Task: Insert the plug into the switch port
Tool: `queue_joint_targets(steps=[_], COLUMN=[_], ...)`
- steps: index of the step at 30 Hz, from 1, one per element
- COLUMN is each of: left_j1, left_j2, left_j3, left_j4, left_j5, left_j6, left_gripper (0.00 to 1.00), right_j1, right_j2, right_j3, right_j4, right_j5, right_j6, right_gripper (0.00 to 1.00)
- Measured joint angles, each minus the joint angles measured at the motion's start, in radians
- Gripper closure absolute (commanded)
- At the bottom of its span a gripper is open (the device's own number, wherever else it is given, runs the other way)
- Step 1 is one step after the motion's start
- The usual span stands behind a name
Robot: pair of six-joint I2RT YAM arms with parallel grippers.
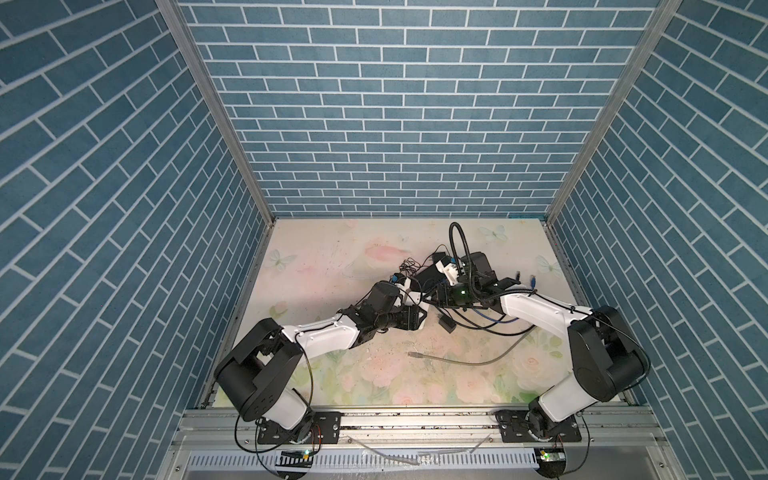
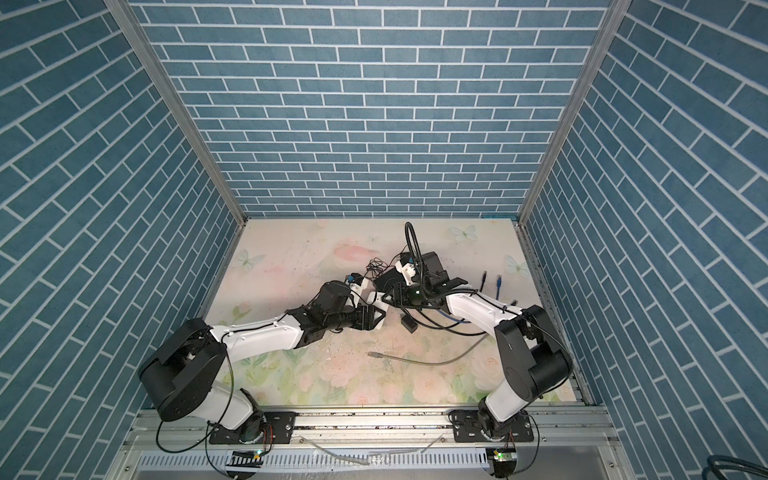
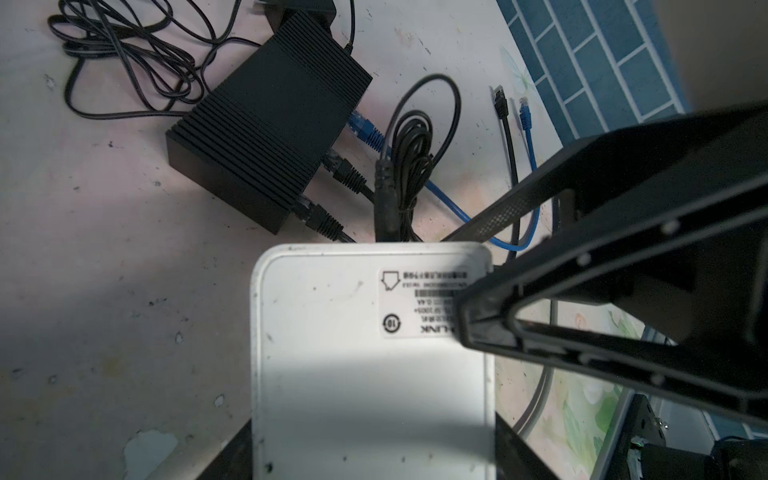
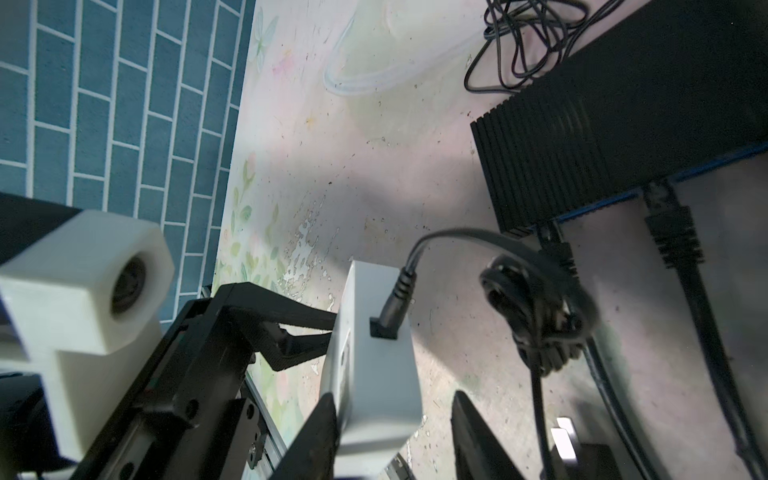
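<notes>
Currently, on the left wrist feed, I see the left gripper [image 3: 372, 419] clamped across the width of the white switch [image 3: 353, 353], one finger on each long edge, with the label face toward the camera. The plug [image 3: 384, 195], a black barrel, sits in the switch's short end face. Its long axis runs in line with the switch's length, nose into the housing and cord end toward the black ribbed box [image 3: 270, 120], which lies just beyond on the table [image 3: 104, 249]. That box carries one blue and two black network plugs [image 3: 349, 176] along its side. The right gripper [image 3: 457, 280] reaches in at the switch's labelled corner.

On the right wrist feed, the plug [image 4: 392, 303] stands out of the narrow end face of the switch [image 4: 374, 374], leaning a little off square. Its cord arcs over to a tied bundle [image 4: 540, 316]. The right gripper's jaws are apart and straddle the switch's thickness, with one finger [image 4: 316, 436] close against the label side and a visible gap at the other. Neither finger touches the plug.

In both top views the two grippers meet nose to nose near mid-table, just in front of the black box [image 1: 428, 275] [image 2: 388, 279]. The switch and plug are too hidden between them for me to read. A grey cable [image 1: 478, 360] lies loose nearer the arm bases.
</notes>
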Motion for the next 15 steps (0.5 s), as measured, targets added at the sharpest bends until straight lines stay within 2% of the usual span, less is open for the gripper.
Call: queue_joint_targets(steps=[15], left_j1=[0.0], left_j2=[0.024], left_j3=[-0.003], left_j4=[0.01], left_j5=[-0.042], left_j6=[0.018], left_gripper=[0.28], right_j1=[0.002], right_j2=[0.057], right_j3=[0.002], right_j4=[0.114], right_j5=[-0.046], right_j6=[0.131], right_gripper=[0.89])
